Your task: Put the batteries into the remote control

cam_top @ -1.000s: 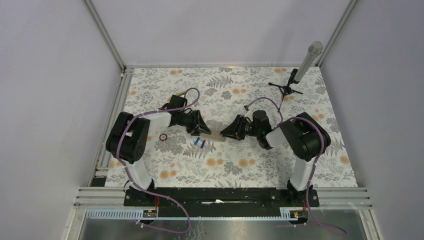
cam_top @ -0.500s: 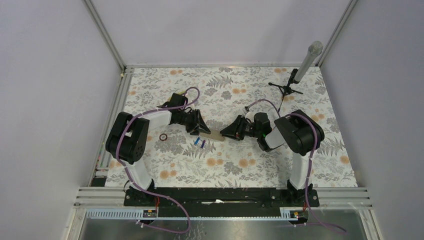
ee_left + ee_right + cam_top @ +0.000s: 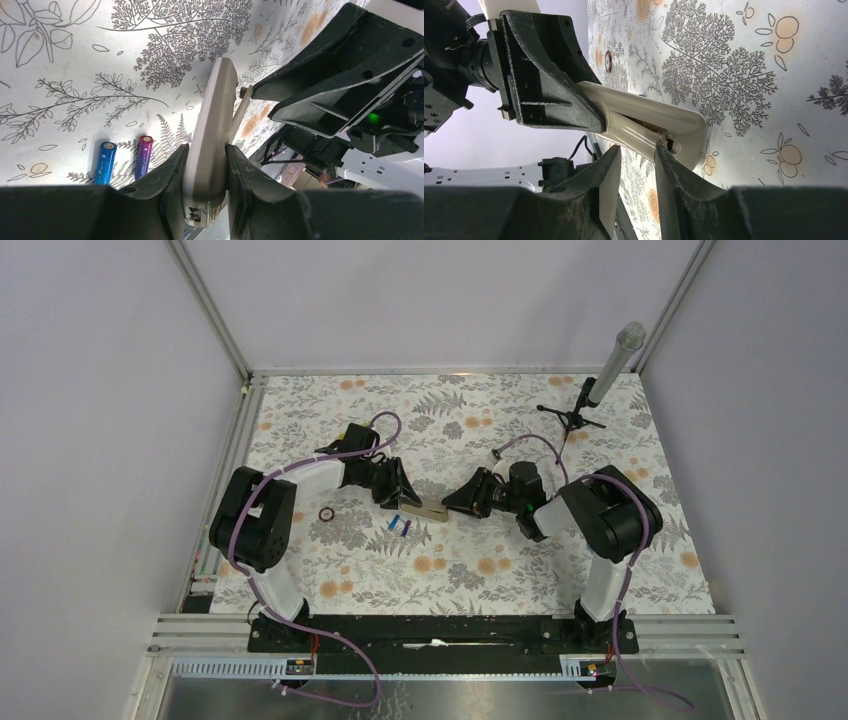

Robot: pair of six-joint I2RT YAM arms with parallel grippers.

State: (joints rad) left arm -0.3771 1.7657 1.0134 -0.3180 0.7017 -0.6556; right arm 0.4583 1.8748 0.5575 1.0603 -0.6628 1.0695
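Note:
My left gripper (image 3: 398, 498) (image 3: 207, 150) is shut on the remote control (image 3: 430, 509) (image 3: 212, 130) and holds it on edge, just above the table, grey-tan back towards the right arm. My right gripper (image 3: 452, 506) (image 3: 636, 150) stands narrowly open at the remote's free end (image 3: 684, 125). One of its fingertips (image 3: 659, 147) touches the end of the thin battery cover (image 3: 634, 131), which is lifted off the back at an angle. The two batteries (image 3: 400, 525), one blue (image 3: 103, 162) and one purple-blue (image 3: 143, 155), lie side by side on the table under the left gripper.
A small dark ring (image 3: 325, 514) (image 3: 608, 54) lies on the floral mat left of the left gripper. A microphone on a small stand (image 3: 600, 380) is at the back right. Metal frame rails (image 3: 245, 430) edge the mat.
Both grippers have shifted only slightly around the remote. The left gripper still holds it, and the batteries have not moved.

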